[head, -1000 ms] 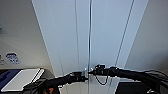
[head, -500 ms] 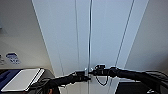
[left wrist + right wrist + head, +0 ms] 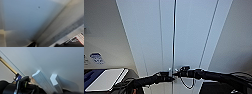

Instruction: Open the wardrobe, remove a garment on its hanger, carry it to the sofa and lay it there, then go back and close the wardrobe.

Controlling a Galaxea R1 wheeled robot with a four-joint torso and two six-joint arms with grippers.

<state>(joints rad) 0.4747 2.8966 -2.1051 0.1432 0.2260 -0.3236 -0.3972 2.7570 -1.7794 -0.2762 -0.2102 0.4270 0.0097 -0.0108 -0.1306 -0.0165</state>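
Wardrobe (image 3: 189,37) is the biggest thing in the head view: tall white cabinet dead ahead, both slim doors shut, dark seam running down the middle between them, plain white fronts. Pale wall either side. Both arms reach in from below and meet at the seam low on the doors. Left claw (image 3: 169,79) sits just left of the seam, tip against the left door edge; cannot tell how far its fingers are spread. Right claw (image 3: 177,73) sits just right of the seam at handle height, a loose cable hanging under it; its spread also cannot be told. Right wrist view shows two small white vertical handles (image 3: 41,82) standing off the door face, side by side, close to the claw body, touching or not cannot be told. Left wrist view shows blurred white door panel and a paler edge strip. Low left in the head view, a white flat tray-like object (image 3: 106,79) on a dark surface, well apart from the wardrobe.
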